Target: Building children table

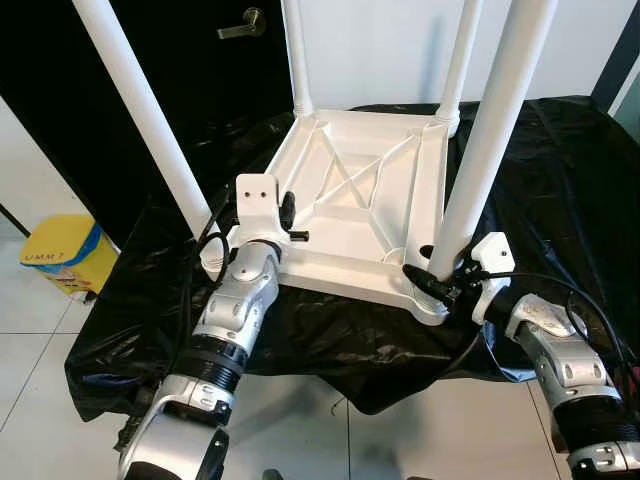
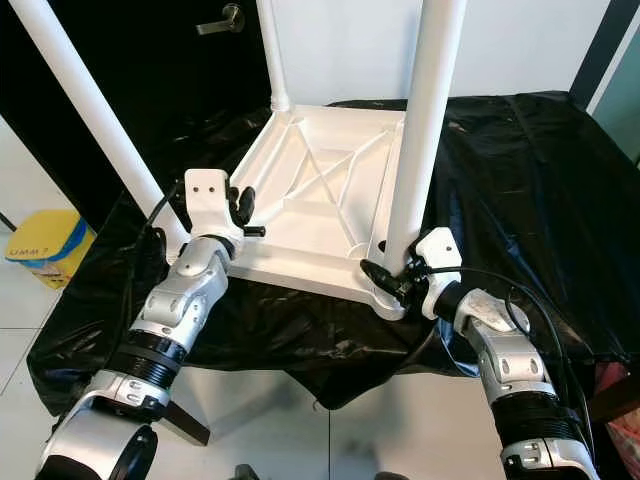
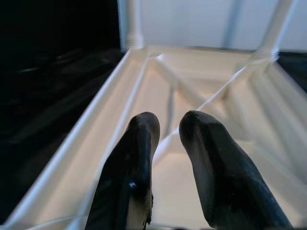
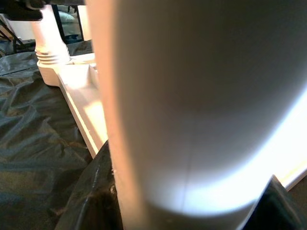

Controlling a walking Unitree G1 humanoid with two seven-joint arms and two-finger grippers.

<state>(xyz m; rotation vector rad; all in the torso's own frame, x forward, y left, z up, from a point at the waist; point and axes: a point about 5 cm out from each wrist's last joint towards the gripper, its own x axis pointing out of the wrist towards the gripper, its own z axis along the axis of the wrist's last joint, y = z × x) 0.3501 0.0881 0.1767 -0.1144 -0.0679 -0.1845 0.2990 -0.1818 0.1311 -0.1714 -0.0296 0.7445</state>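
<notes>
My right gripper clamps the near-right leg at its corner socket; left gripper, narrow, hovers inside the tabletop. Next, seating it firmly.

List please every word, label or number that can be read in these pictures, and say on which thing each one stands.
"UMM ?": dark print on the lid of the yellow box on the floor at the robot's left; the last character is too blurred to read, and the whole is uncertain.
White table, its legs, black cover sheet, both arms: no readable text.
</notes>
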